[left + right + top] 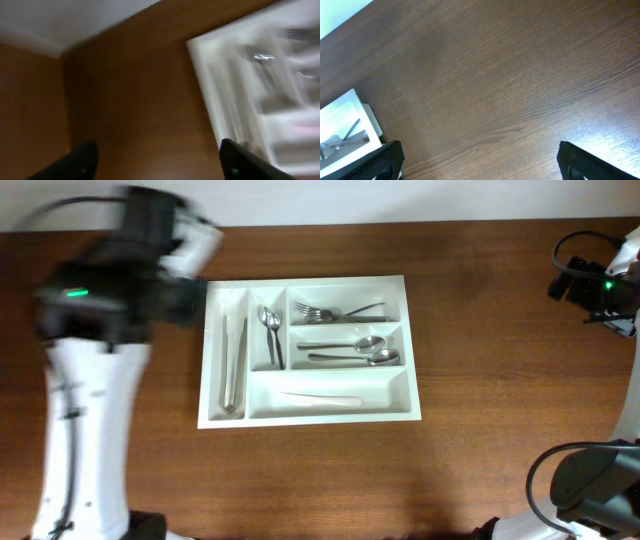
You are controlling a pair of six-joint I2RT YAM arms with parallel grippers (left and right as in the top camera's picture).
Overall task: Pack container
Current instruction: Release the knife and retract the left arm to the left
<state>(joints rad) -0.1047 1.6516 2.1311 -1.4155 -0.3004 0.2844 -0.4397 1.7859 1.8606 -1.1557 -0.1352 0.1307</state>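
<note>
Cutlery [370, 342] of shiny metal lies in a rectangular white tray [385, 390].

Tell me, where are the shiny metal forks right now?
In the overhead view, the shiny metal forks lie in the top right compartment of the white plastic tray, just above the two big silver spoons.
</note>
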